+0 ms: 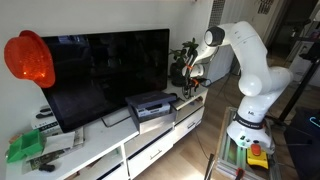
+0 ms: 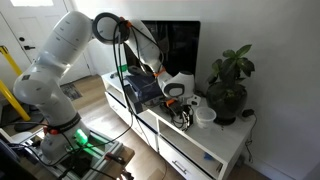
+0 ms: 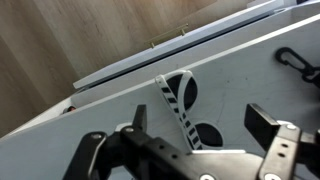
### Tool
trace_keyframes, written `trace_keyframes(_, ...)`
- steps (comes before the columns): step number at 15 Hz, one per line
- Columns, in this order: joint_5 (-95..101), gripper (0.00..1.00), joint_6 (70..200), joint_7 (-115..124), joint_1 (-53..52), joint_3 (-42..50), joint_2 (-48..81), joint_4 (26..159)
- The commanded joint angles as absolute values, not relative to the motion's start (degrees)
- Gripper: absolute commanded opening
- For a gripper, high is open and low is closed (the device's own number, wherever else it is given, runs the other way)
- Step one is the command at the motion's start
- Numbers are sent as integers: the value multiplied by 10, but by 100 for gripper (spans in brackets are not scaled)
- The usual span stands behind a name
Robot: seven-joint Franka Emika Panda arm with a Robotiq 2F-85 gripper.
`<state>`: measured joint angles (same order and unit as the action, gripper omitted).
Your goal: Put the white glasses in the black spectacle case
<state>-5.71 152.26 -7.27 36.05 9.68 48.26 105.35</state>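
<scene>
Overhead, the white arm reached out from its base on a stand in front of the table's drawer side, elbow raised and wrist bent down, so that the hand hung over the table's far end, near the corner where the plant stood. In the wrist view the hand was spread wide, with one dark finger on each side of the white glasses and nothing pinched between them. Whether the fingertips touched the table top could not be told. There was one pair of glasses, lying flat on the bare white surface close to the table's long front edge, with a black-striped temple stretched across two dark lenses. One black object lay toward the corner and was cut off by the frame, so it was unclear whether it was the spectacle case. In an exterior view the hand hovered just beside one white cup and one potted plant at that end. Along the back edge stood one large dark television, and in front of it one grey and black box-shaped device. Toward the opposite end sat one red rounded thing and one green item among papers. The table was a long, low white cabinet with drawers, set against a pale wall, and the floor beneath was wood planking.
</scene>
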Motion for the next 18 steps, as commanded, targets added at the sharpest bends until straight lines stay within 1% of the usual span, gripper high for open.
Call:
trace_keyframes(1,-73,100,1514,-109,392,70,512,1019)
trace_keyframes(5,-73,100,1518,-110,404,59,528,1005)
trace_keyframes(6,-74,96,1517,-107,405,58,531,1002)
trace_keyframes(7,-80,80,1519,-99,406,56,534,999)
trace_keyframes(8,-81,72,1525,-92,404,58,540,996)
trace_keyframes(9,-84,75,1530,-88,402,60,544,994)
trace_keyframes(11,-89,72,1535,-77,398,61,550,992)
trace_keyframes(12,-92,72,1536,-73,398,61,552,991)
trace_keyframes(13,-94,64,1537,-71,398,60,553,991)
trace_keyframes(16,-100,45,1532,-64,398,57,552,989)
trace_keyframes(17,-102,48,1528,-60,397,57,549,989)
trace_keyframes(18,-104,48,1529,-59,396,56,546,990)
